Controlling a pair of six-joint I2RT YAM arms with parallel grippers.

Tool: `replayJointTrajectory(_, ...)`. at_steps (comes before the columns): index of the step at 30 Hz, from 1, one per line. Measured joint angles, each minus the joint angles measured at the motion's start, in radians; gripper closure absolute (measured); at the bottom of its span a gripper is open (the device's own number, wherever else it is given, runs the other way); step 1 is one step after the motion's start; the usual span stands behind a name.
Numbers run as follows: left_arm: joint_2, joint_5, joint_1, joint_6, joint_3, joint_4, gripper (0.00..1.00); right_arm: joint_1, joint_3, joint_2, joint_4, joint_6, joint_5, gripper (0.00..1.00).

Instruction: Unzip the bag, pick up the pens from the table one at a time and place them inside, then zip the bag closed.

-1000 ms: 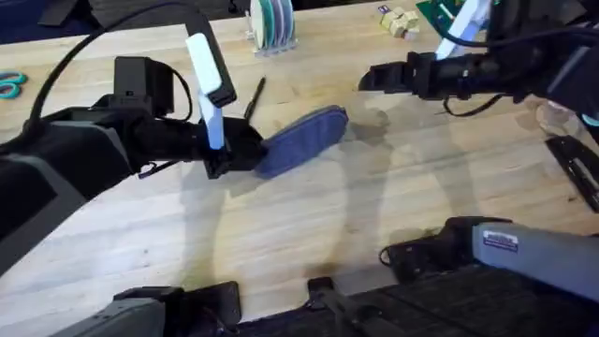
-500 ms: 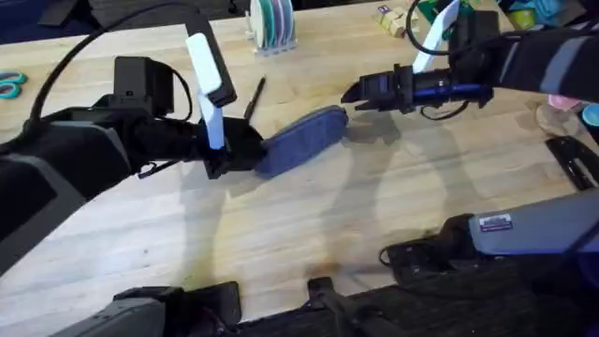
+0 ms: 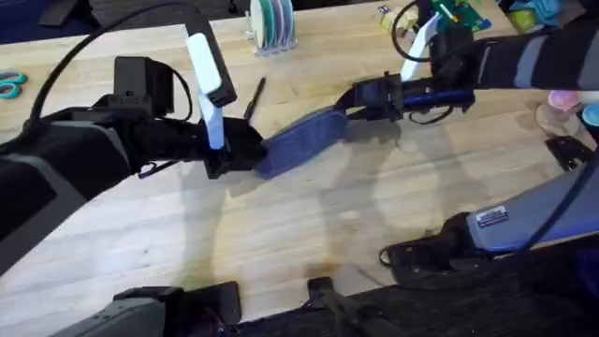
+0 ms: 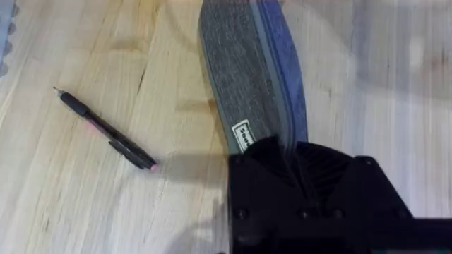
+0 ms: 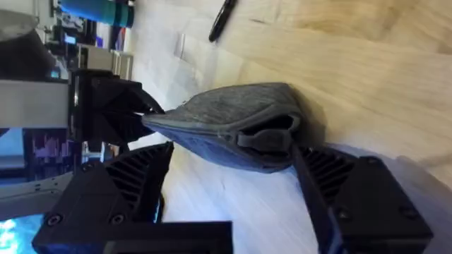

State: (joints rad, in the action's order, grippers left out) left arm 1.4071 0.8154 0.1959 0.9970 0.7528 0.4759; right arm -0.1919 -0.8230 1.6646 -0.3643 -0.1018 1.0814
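The blue-grey bag [image 3: 301,140] is held slanted above the table [image 3: 309,225]. My left gripper [image 3: 241,153] is shut on its near-left end, and in the left wrist view the pouch [image 4: 247,77] runs away from the black jaws [image 4: 282,152]. My right gripper [image 3: 359,97] is at the bag's far-right end, open. In the right wrist view its fingers [image 5: 134,180] straddle the bag [image 5: 226,123] around the zipper pull [image 5: 265,139]. One black pen [image 3: 255,96] lies just behind the bag, and it also shows in the wrist views [image 4: 106,129] [image 5: 222,17].
A stack of coloured discs [image 3: 271,21] stands at the back centre, with wooden blocks [image 3: 398,21] to its right. Teal scissors [image 3: 9,86] lie at the far left edge. A black part [image 3: 569,152] rests near the right edge.
My right gripper has swung left and down from the back right until its fingers reach the bag's right end. The left gripper, bag and pen have stayed put.
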Motion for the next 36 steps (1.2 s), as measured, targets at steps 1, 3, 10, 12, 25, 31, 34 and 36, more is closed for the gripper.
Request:
replayJointTrajectory(1, 0.000, 0.000, 0.000, 0.000, 0.000, 0.000, 0.957, 0.009, 0.000, 0.004, 0.001, 0.000, 0.000, 0.006)
replayJointTrajectory(3, 0.000, 0.000, 0.000, 0.000, 0.000, 0.000, 0.957, 0.029, 0.000, 0.008, 0.004, 0.000, 0.001, 0.006)
replayJointTrajectory(10, 0.000, -0.001, 0.000, -0.001, 0.000, 0.001, 0.957, 0.055, -0.001, 0.008, 0.052, -0.004, 0.043, 0.006)
replayJointTrajectory(12, 0.000, -0.001, 0.000, -0.001, 0.000, 0.002, 0.957, 0.048, -0.001, 0.008, 0.052, 0.001, 0.056, 0.005)
replayJointTrajectory(25, 0.000, -0.001, 0.000, -0.001, 0.000, 0.002, 0.957, 0.023, -0.020, 0.008, 0.046, 0.048, 0.193, 0.005)
replayJointTrajectory(31, 0.000, -0.003, 0.000, -0.001, 0.000, 0.002, 0.957, 0.023, -0.048, 0.008, 0.043, 0.065, 0.207, 0.005)
replayJointTrajectory(34, 0.000, -0.003, 0.000, -0.001, 0.000, 0.002, 0.957, 0.023, -0.053, 0.004, 0.042, 0.072, 0.207, 0.005)
replayJointTrajectory(36, 0.000, -0.002, 0.000, -0.001, 0.000, 0.002, 0.957, 0.023, -0.055, -0.039, 0.040, 0.081, 0.216, 0.005)
